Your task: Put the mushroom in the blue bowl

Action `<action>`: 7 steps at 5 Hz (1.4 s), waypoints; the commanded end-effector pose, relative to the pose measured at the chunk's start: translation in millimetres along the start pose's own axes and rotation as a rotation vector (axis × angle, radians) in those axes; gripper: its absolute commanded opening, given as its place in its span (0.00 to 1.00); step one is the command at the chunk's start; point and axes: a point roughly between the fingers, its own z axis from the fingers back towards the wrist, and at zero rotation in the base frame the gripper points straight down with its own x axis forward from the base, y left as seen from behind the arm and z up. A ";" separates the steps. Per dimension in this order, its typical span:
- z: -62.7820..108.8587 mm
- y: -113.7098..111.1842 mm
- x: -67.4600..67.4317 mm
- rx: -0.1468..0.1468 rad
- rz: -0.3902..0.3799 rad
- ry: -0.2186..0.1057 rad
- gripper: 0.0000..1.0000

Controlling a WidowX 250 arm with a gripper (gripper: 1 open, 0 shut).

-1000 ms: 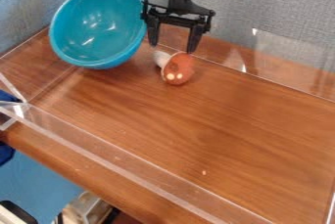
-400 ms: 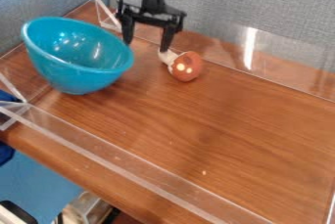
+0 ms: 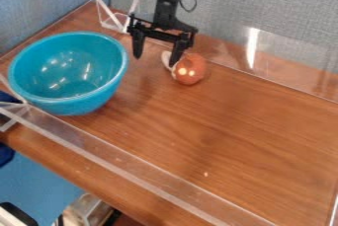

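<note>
Brown wooden desk (image 3: 224, 121), glossy, grain running lengthwise, walled in by low clear plastic panels (image 3: 284, 57) along the edges. On the left part, near the front panel, sits a round turquoise bowl (image 3: 66, 72), upright, mouth up, nothing visible inside. Further back and to the right, well apart from the bowl, lies a small mushroom (image 3: 188, 69), reddish-brown cap toward the viewer, pale stem pointing back-left, resting on its side on the wood. Right half and front of the desk show only bare wood with light reflections.
</note>
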 end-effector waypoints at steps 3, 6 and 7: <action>15.3 -22.6 29.7 -0.020 0.019 -0.045 1.00; -0.4 -8.1 31.5 -0.028 0.127 -0.026 1.00; 5.8 -17.5 25.9 -0.028 0.171 -0.016 1.00</action>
